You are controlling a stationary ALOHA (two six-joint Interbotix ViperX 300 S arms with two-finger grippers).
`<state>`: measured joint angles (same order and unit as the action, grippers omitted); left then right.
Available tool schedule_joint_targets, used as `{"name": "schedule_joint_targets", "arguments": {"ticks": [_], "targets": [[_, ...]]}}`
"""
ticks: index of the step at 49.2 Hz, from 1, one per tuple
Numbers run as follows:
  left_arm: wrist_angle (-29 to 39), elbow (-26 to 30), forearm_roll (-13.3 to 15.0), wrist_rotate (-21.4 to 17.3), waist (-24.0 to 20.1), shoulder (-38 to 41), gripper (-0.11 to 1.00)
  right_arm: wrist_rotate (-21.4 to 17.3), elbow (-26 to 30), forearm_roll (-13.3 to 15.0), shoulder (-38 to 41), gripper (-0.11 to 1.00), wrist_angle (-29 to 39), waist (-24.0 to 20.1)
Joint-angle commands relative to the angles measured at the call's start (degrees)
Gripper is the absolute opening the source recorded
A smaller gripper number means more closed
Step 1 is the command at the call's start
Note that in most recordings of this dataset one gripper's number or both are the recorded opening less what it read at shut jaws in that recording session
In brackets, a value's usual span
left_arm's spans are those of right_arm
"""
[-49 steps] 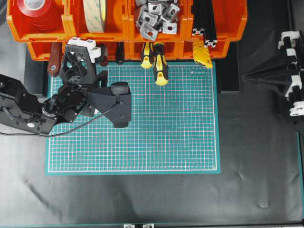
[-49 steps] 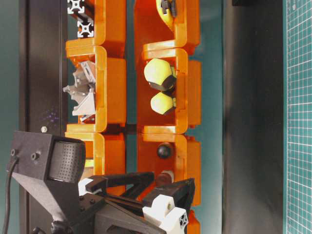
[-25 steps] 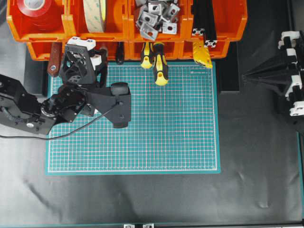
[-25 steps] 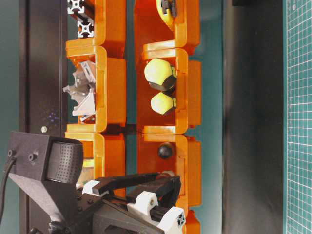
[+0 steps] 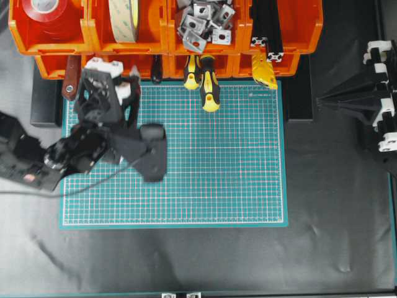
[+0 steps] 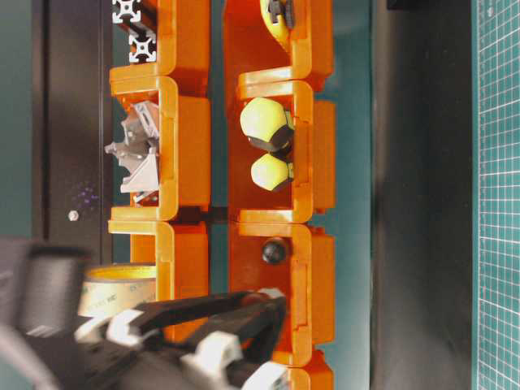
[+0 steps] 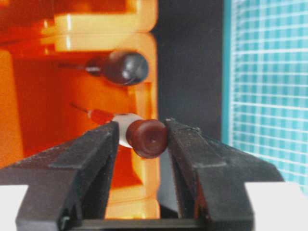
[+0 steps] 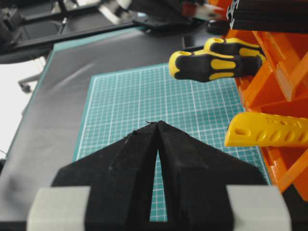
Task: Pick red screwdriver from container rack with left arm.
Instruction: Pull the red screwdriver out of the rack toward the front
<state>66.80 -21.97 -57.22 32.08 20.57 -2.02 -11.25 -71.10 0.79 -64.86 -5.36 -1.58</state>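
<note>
Now the left gripper (image 7: 142, 124) is clamped on the red screwdriver (image 7: 147, 138). In the wrist view both black fingers (image 7: 101, 144) press against the handle just behind its dark-red end cap, with no gap on either side. A second ago the same jaws stood wide around the handle, and half a second ago they were narrowing, so the grasp has only just been made.

Past the fingertips, the white band and thin shaft run back into the lower bin of the container rack (image 7: 139, 57). The tool is held but not yet free of its compartment. A black-handled tool (image 7: 126, 67) lies just beside it in the same bin, apart from the fingers.

From overhead, the left arm (image 5: 80, 149) is smeared with motion and sits slightly further from the rack, toward the green mat (image 5: 217, 174), than it did half a second ago. I judge that the pull-out has begun. The grip is near the handle's end, so the shaft may tilt or catch on the bin lip as it comes out. A straight draw along its axis seems safest.

Further off, the yellow-and-black screwdrivers (image 5: 209, 87) are unmoved. The right gripper (image 8: 158, 126) is parked at the far side with its fingers pressed together, holding nothing.
</note>
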Motion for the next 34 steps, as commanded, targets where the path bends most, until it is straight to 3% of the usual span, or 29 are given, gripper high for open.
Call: {"name": "schedule_joint_targets", "arguments": {"ticks": [1, 24, 34], "targets": [[2.2, 5.6, -0.3, 0.2, 2.5, -2.4, 0.31, -0.1, 0.8, 0.2, 0.3, 0.00, 0.0, 0.4], [14.3, 18.5, -0.2, 0.1, 18.0, -3.5, 0.24, -0.6, 1.1, -0.1, -1.9, 0.00, 1.1, 0.7], [15.4, 25.5, -0.2, -0.8, 23.3, -1.8, 0.24, -0.7, 2.2, -0.4, -4.2, 0.00, 4.7, 0.7]]}}
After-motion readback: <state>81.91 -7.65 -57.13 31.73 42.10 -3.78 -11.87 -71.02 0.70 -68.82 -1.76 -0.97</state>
